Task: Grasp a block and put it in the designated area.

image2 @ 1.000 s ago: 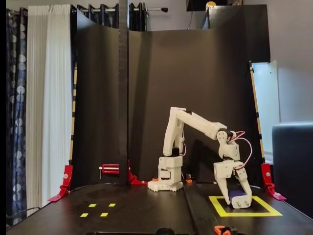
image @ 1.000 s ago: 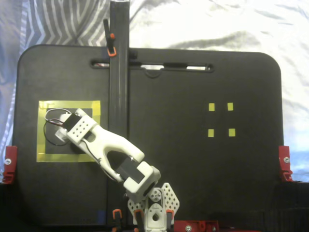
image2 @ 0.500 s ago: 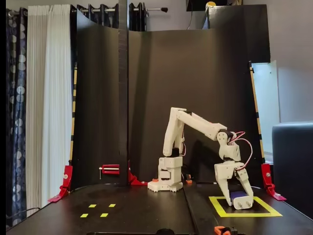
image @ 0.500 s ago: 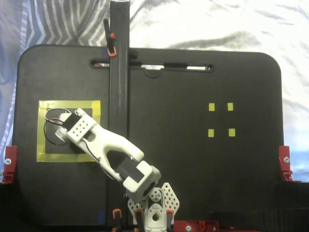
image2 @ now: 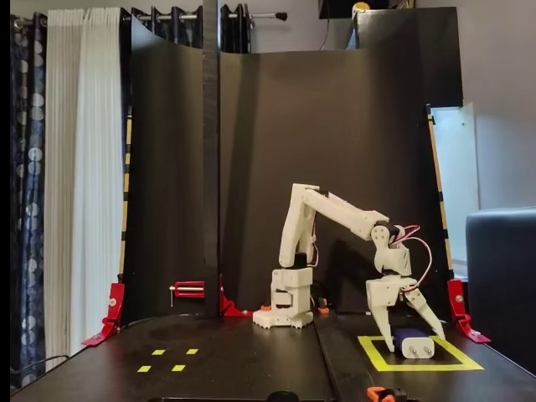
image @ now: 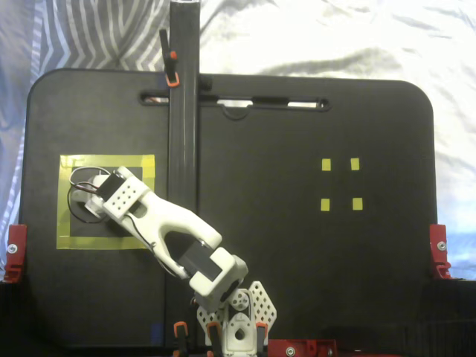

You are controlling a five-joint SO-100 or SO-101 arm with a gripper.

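The dark-blue block point(image2: 416, 343) lies on the black board inside the designated area, a hollow square of wide yellow tape point(image2: 419, 367). My gripper point(image2: 416, 339) points down over it, jaws spread open, one fingertip on each side of the block. In the fixed view from above, the white arm reaches left to the same yellow square point(image: 65, 223). There the gripper point(image: 93, 199) hangs over the square's inside, and the block is hidden beneath it.
Four tiny yellow tape squares point(image: 326, 165) mark the board's other half; they also show in the side fixed view point(image2: 159, 353). A flat black strip lies across the board beside the yellow square. Red clamps point(image: 439, 249) hold the board's edges.
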